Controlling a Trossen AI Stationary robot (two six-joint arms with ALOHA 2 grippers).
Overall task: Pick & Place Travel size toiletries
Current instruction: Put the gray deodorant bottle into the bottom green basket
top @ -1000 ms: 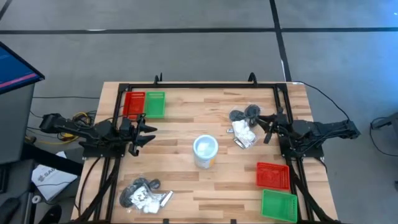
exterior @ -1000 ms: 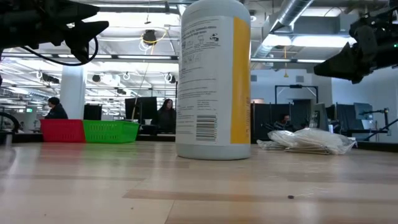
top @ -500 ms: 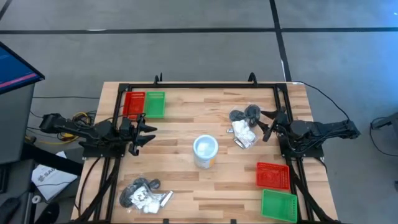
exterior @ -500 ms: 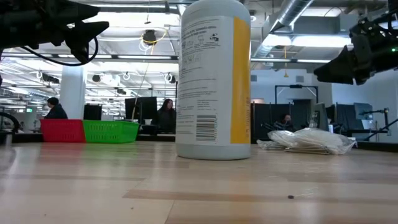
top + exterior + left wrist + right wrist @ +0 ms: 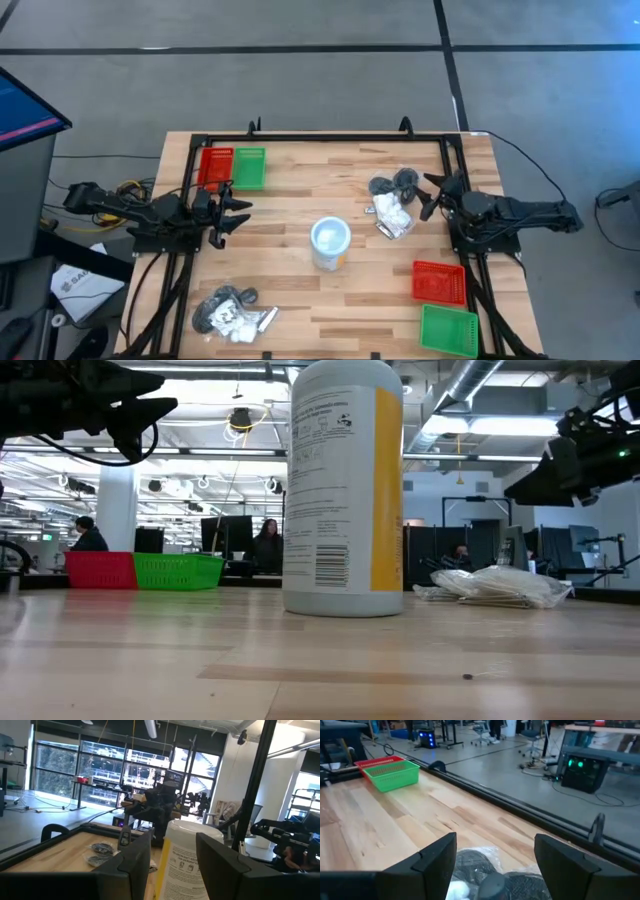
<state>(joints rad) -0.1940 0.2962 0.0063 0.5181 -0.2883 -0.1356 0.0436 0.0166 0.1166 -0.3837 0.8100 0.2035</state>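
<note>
One heap of travel size toiletries (image 5: 392, 202) lies on the table at the right: dark round pieces, white sachets and tubes. It also shows in the right wrist view (image 5: 487, 875) and the low view (image 5: 497, 584). A second heap (image 5: 232, 312) lies near the front left. My right gripper (image 5: 431, 196) hovers open just right of the first heap, tipped slightly down at it, touching nothing. My left gripper (image 5: 240, 216) hangs open above the table's left side, pointing at the white cup (image 5: 330, 241).
The white cup (image 5: 343, 490) stands upright mid-table. A red and a green tray (image 5: 232, 167) sit at the far left; another red tray (image 5: 440, 282) and green tray (image 5: 448, 328) sit at the near right. Bare wood lies between them.
My right gripper has opened wider, swung a little toward the table's far edge and tipped down toward the right heap. The heaps, cup and trays have stayed put.
</note>
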